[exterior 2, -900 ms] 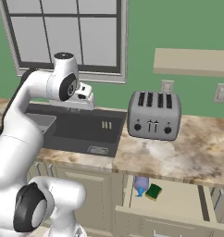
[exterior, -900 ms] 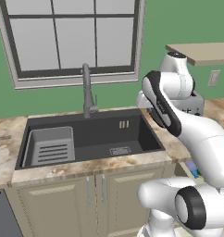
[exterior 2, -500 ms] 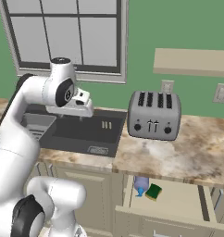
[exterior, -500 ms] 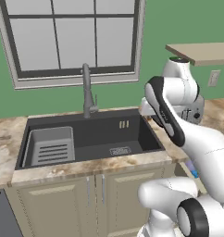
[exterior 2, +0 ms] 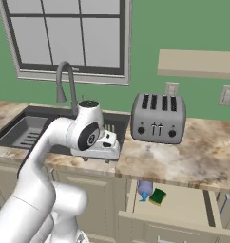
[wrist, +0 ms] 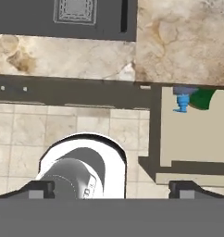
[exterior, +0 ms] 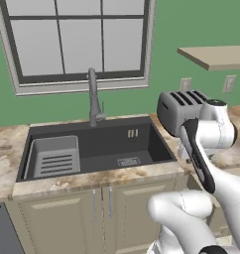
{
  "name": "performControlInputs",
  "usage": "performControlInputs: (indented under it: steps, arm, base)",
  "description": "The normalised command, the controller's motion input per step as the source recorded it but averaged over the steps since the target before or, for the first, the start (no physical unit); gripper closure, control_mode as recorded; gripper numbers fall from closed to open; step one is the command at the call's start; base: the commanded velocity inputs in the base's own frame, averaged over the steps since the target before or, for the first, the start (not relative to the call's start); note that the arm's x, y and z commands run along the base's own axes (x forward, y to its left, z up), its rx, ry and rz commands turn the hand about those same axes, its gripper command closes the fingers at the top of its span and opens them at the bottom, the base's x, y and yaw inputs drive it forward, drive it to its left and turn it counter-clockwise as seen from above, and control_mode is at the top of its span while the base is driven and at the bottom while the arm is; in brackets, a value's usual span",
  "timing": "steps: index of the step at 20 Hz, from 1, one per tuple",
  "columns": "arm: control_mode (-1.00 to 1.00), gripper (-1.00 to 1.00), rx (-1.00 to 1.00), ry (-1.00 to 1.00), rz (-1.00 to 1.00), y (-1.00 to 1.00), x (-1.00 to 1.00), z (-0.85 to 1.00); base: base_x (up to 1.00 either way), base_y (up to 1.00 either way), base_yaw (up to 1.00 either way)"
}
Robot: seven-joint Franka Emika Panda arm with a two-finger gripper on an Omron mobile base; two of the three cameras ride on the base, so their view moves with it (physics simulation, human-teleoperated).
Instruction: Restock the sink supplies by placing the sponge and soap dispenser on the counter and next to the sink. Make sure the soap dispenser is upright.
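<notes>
My gripper (wrist: 111, 189) has jaws wide apart above the marbled counter (exterior 2: 183, 159) edge; the green-topped sponge (exterior 2: 158, 196) and lavender soap dispenser (exterior 2: 144, 189) lie in an open drawer (exterior 2: 183, 209).

Right of the end effector (exterior 2: 112, 142), bare counter (exterior 2: 183, 163) lies open before the toaster (exterior 2: 158, 117). Below it, the open drawer (exterior 2: 183, 204) is roofed at its back by the counter's overhang.
</notes>
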Motion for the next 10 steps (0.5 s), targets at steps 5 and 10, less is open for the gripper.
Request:
performControlInputs:
  steps: [5, 10]
  arm:
    - [-1.00, -1.00, -0.05, 0.16, -0.01, -1.00, 0.00, -0.98]
    - [-1.00, -1.00, 0.06, 0.00, -0.01, -0.83, 0.00, -0.64]
  base:
    - [0.00, 0.00, 0.00]
    - [0.00, 0.00, 0.00]
